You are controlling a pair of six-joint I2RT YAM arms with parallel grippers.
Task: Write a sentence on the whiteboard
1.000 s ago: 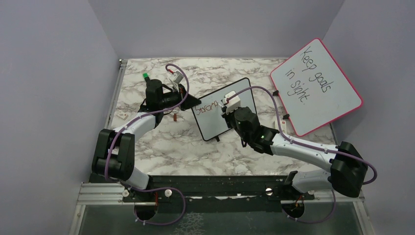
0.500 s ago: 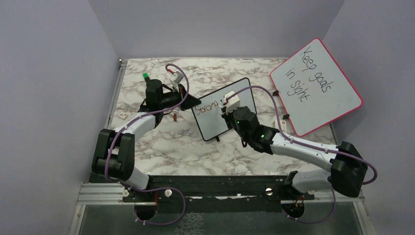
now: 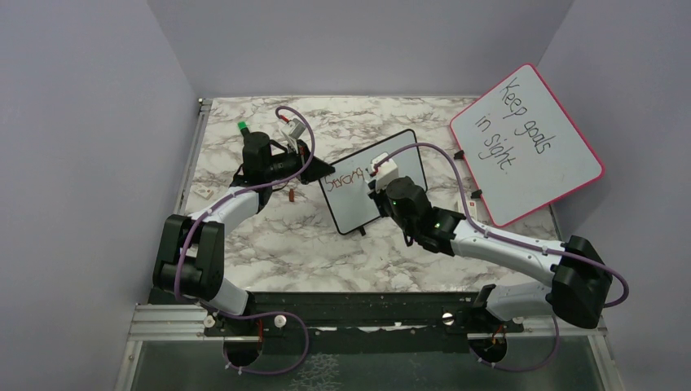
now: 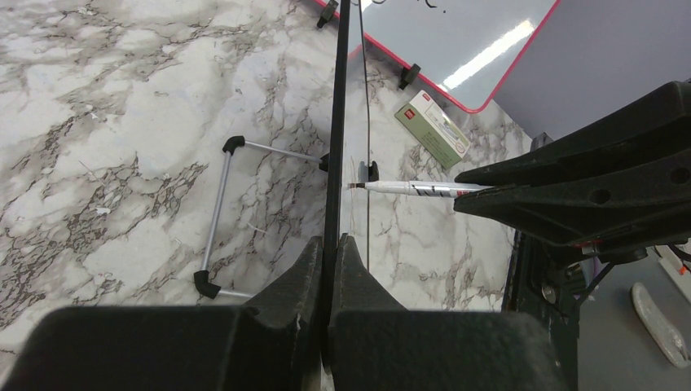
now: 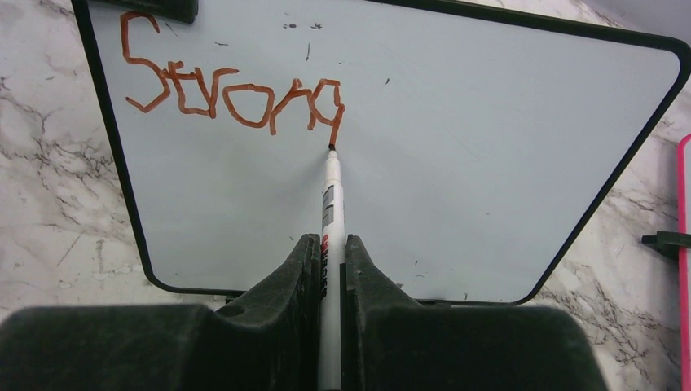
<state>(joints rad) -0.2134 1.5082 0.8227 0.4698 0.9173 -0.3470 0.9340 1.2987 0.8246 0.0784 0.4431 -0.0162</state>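
The whiteboard [image 3: 358, 208] stands tilted mid-table, black-framed, and shows edge-on in the left wrist view [image 4: 336, 122]. My left gripper [image 3: 314, 169] [image 4: 330, 244] is shut on its left edge. On its face [image 5: 489, 122] the sentence [image 5: 228, 94] reads "Strong" in reddish-brown letters. My right gripper [image 5: 330, 244] [image 3: 376, 175] is shut on a white marker [image 5: 332, 195]. The marker's tip touches the board at the bottom of the last letter's tail. The marker also shows from the side in the left wrist view [image 4: 407, 188].
A larger pink-framed board [image 3: 525, 142] with black handwriting leans at the back right. A small green-and-white box [image 4: 432, 130] lies near its foot. A small reddish cap [image 3: 292, 195] lies left of the whiteboard. The whiteboard's wire stand [image 4: 218, 212] rests behind it.
My right wrist has shifted a little along the board with the marker. The left arm and the whiteboard have stayed put.
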